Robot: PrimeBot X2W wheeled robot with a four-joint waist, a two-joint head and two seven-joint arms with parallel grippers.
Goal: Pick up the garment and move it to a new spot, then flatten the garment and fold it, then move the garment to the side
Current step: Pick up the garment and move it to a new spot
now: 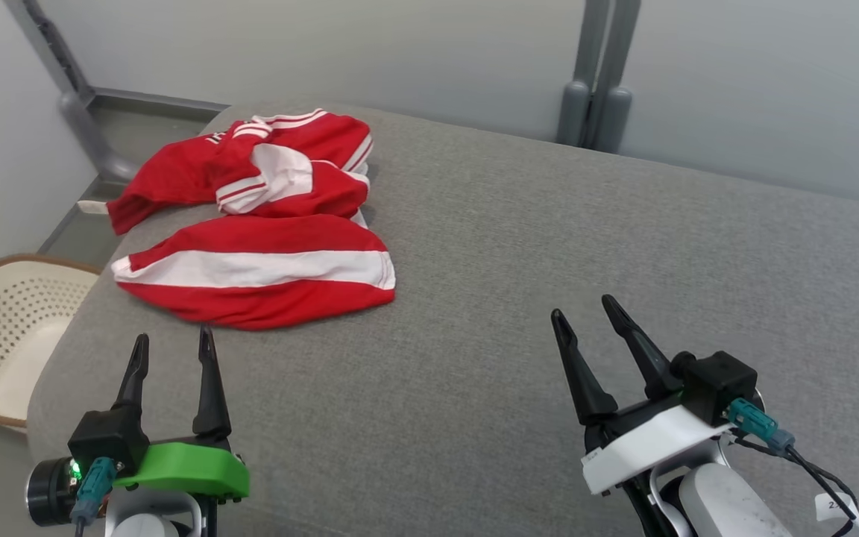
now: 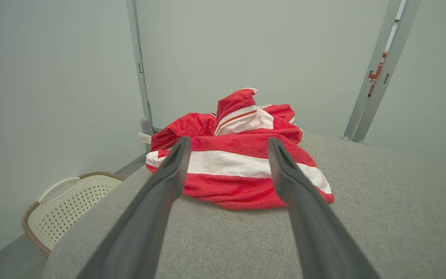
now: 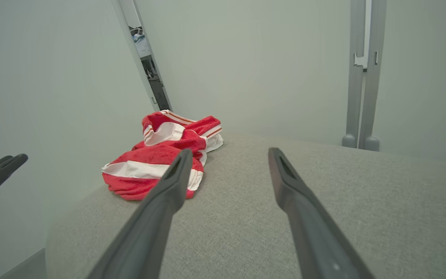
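Garment (image 1: 258, 268): red jersey with white bands, crumpled in a heap at the far left corner of the grey fabric surface (image 1: 511, 261). I also have it in the left wrist view (image 2: 238, 166) and the right wrist view (image 3: 149, 170).
Garment shape: the near part is folded over, with 1 broad white band across it. Behind that is a rumpled mound with white sleeve cloth edged in red stripes. I cannot make out any letters or number.
Small label (image 1: 92, 206): white tag sticking out at the heap's left end, over the surface's left edge.
Left hand (image 1: 174, 335): fingers apart and empty, near the front left corner, tips close to the garment's near hem. In my left wrist view (image 2: 229, 140) a strip of bare fabric lies between the hand and the heap, which sits straight ahead.
Right hand (image 1: 582, 306): fingers apart and empty, over bare fabric by the front edge, well apart from the garment; seen from its own wrist (image 3: 229, 151), the heap lies off to the left.
Basket (image 1: 12, 328): cream and perforated, on the floor beside the surface's left edge.
Backdrop: pale grey walls (image 1: 400, 52), with 2 grey posts (image 1: 593, 89) behind the far edge.
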